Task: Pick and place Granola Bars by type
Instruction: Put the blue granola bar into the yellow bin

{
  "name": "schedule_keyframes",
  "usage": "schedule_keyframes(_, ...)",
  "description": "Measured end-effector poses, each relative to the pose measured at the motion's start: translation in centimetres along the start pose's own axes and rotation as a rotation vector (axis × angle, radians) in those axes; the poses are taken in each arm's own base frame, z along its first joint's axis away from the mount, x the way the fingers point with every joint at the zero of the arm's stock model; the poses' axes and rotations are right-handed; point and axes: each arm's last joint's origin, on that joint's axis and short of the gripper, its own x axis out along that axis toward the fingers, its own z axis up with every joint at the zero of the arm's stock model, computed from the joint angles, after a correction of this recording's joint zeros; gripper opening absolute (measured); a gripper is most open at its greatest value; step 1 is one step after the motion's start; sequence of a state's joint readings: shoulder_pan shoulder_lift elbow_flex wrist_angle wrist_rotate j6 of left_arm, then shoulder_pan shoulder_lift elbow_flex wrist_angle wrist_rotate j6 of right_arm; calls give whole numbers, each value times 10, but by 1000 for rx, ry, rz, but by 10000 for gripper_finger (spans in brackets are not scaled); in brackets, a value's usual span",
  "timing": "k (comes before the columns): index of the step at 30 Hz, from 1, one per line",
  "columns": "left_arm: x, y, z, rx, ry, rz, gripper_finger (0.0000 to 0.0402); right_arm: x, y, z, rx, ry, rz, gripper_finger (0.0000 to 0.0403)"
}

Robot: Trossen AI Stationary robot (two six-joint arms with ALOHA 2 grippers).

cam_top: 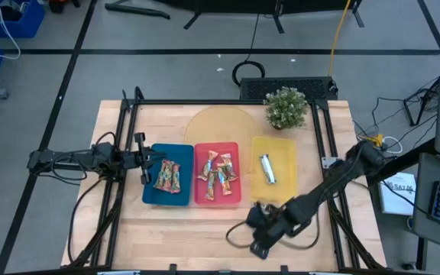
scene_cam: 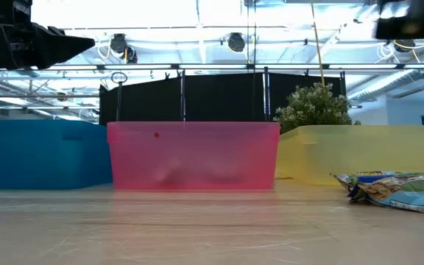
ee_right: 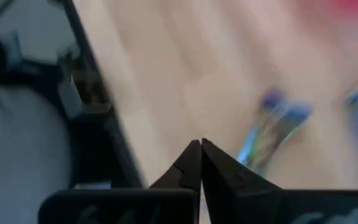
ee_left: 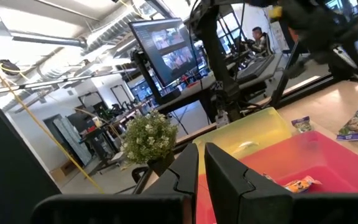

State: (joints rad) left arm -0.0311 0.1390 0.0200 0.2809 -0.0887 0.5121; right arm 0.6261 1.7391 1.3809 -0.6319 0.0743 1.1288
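Several red-green granola bars lie in the blue tray. Several orange-gold bars lie in the red tray. One blue-silver bar lies in the yellow tray. Two more blue-silver bars lie flat on the table in front of the trays; one shows in the low view and, blurred, in the right wrist view. My left gripper is shut and empty over the blue tray's left edge. My right gripper is shut and empty, low beside the loose bars.
A small potted plant stands behind the yellow tray. A round yellowish mat lies behind the trays. A black frame runs round the table. Bare wood lies along the near edge in front of the trays.
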Motion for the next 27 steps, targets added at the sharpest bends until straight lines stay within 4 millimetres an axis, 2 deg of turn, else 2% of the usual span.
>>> schedule_keyframes(3, 0, 0, 0, 0, 0, 0, 37, 12, 12, -9, 21, 186, -79, 1)
schedule_keyframes(8, 0, 0, 0, 32, -1, 1, 37, 20, 5, -25, 71, 331, -300, 1)
schedule_keyframes(15, 0, 0, 1, 91, -6, 4, 37, 21, -1, -17, 111, 206, -373, 1)
schedule_keyframes(21, 0, 0, 1, 107, -6, 4, 37, 23, -3, -4, 191, -17, -406, 5)
schedule_keyframes(24, 0, 0, 1, 107, -6, 4, 37, 23, 0, -4, 199, -37, -386, 25)
schedule_keyframes(27, 0, 0, 1, 107, -6, 4, 37, 25, -2, -1, 206, -42, -388, 62)
